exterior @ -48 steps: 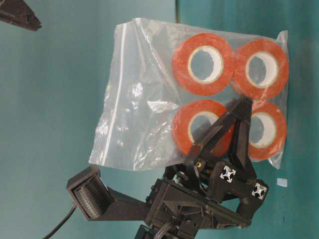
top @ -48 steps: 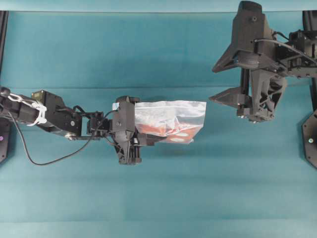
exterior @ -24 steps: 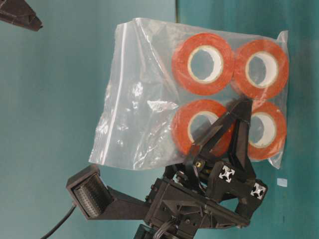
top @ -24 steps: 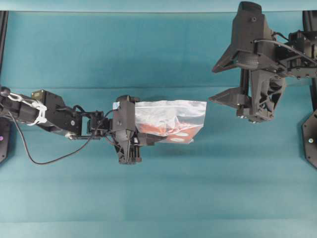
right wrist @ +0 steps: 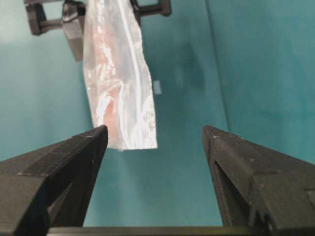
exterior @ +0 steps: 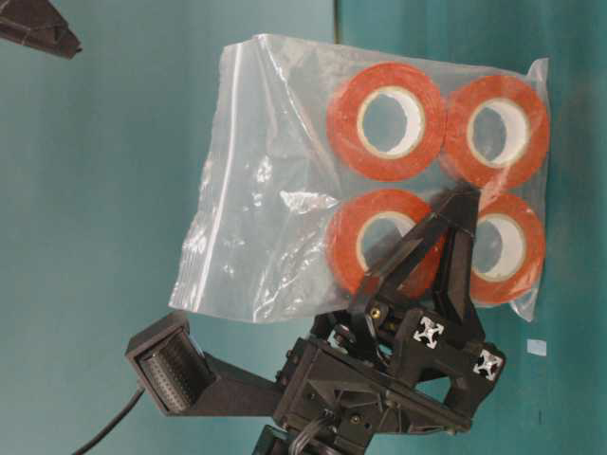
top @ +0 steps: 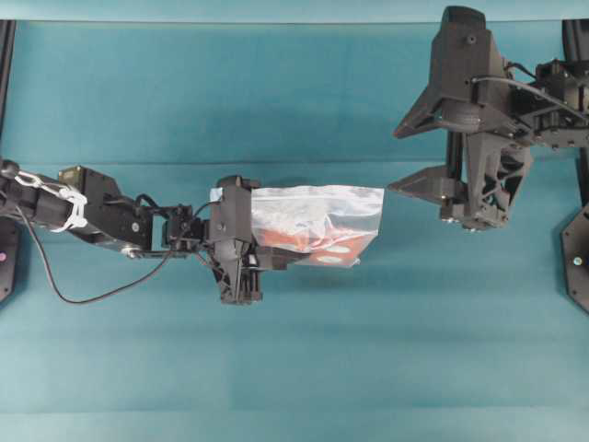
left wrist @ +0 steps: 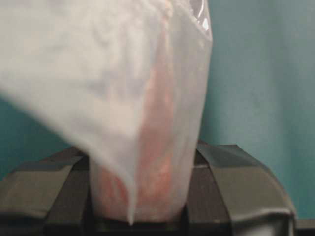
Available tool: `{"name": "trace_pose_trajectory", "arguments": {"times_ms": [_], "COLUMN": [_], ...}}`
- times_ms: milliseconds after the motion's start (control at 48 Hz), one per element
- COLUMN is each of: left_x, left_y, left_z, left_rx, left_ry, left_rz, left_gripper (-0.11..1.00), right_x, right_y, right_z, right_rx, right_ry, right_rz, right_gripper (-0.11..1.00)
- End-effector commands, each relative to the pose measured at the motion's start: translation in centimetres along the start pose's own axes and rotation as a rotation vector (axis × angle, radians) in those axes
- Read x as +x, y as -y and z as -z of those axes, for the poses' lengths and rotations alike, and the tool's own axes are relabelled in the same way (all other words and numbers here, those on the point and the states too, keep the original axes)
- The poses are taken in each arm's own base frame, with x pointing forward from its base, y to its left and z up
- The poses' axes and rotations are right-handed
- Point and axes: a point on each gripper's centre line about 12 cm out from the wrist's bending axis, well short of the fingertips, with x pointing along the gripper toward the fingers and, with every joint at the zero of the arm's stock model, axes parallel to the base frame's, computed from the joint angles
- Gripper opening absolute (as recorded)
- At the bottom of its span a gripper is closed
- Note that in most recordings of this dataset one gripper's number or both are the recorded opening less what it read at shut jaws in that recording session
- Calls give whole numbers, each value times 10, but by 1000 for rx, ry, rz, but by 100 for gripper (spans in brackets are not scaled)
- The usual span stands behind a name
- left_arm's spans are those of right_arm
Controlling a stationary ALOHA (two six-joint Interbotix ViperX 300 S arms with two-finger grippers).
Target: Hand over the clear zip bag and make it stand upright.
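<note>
The clear zip bag (top: 317,219) hangs in the air above the teal table, with several orange-red tape rolls (exterior: 387,121) showing through it. My left gripper (top: 274,252) is shut on the bag's left end, its fingers (exterior: 446,256) pinching the plastic over the rolls (left wrist: 162,162). In the left wrist view the bag (left wrist: 123,88) fills the space between the jaws. My right gripper (top: 394,159) is open, just right of the bag's free end and apart from it. In the right wrist view, the bag (right wrist: 118,83) hangs ahead of its spread fingertips (right wrist: 101,132).
A small white scrap (exterior: 537,347) lies on the table cloth (top: 294,368) under the bag, also seen as a scrap (right wrist: 157,87) from the right wrist. Black frame parts stand at the far right (top: 578,249) and left edges.
Hardly anything: the left gripper still holds the bag in the same place, and the open right gripper has shifted only a hair.
</note>
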Motion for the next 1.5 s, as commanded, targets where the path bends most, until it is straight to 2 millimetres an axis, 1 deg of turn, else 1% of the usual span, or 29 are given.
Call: {"name": "trace_pose_trajectory", "arguments": {"times_ms": [0, 749, 1478], "left_x": [-1, -1, -3], "left_y": [-1, -1, 2], "left_z": [-9, -9, -6], "left_rx": [1, -2, -6], "left_ry": [29, 28, 18], "left_rz": [-1, -1, 5], "left_gripper": [23, 23, 23], "right_x": [-4, -4, -1], "right_y": [-1, -2, -3], "right_z": [-4, -5, 0], "right_rx": [7, 6, 6], "right_ry": [21, 34, 11], "right_rz": [-4, -7, -9], "right_gripper": [85, 85, 85]}}
